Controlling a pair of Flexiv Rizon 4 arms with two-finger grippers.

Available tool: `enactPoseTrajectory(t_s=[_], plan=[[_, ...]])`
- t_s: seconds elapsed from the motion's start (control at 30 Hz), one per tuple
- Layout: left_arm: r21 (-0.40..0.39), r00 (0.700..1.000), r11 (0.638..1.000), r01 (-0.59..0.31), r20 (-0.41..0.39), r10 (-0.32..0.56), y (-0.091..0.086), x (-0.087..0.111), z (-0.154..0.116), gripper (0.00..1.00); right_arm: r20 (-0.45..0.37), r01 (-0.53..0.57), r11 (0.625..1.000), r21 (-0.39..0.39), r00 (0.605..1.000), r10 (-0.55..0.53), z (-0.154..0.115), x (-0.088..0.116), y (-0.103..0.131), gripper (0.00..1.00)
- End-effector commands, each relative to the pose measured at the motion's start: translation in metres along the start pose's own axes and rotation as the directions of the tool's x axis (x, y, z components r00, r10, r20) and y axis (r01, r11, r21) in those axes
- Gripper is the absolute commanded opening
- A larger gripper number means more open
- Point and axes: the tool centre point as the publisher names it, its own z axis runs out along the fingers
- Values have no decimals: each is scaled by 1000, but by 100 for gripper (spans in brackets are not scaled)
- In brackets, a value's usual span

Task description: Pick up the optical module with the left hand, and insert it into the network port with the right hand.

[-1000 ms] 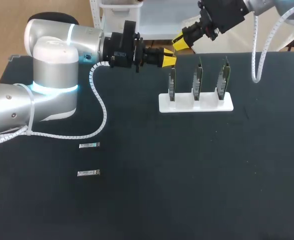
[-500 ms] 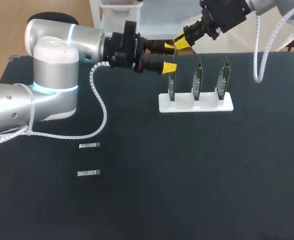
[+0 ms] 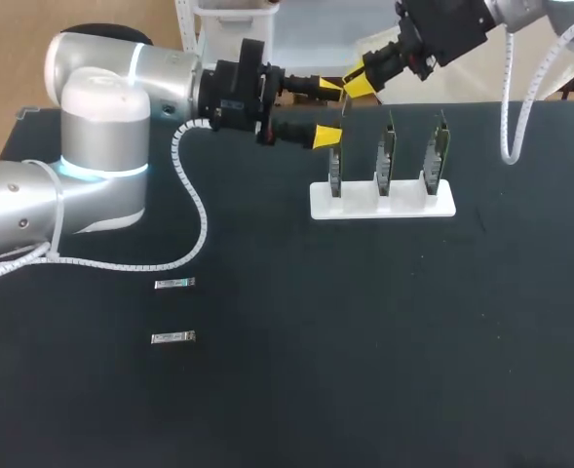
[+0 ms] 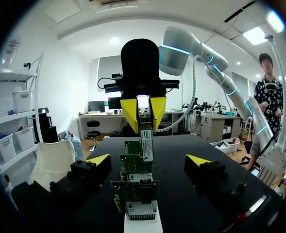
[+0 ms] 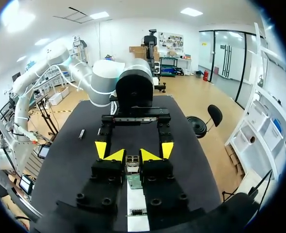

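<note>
Though ahead of left claw, optical module pinched in right claw.

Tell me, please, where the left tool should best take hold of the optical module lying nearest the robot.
Likely across its two long sides at mid-length, from straight above: the nearer optical module lies flat on the table, a slim bar set crosswise, and the other module lies apart from it, leaving room.

Nothing legible here, honestly. The optical module pinched between the right gripper fingers has a white label with dark print, way too tiny to read.
</note>
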Motion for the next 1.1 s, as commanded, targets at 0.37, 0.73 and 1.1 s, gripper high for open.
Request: enactPoseTrajectory(t_s=[0.37,0.73,1.1], plan=[[-71,970,997,18,-242,-35,-13,5,-50,100,-4,6,1000,-8,1000,-6,2,3,7,0],[-74,916,995,59,-393,-84,-16,18,-59,100,-8,10,1000,-10,1000,-10,2,3,7,0],[-58,900,995,87,-424,-103,-11,27,-52,100,-17,20,1000,-5,1000,-20,-2,3,6,0]])
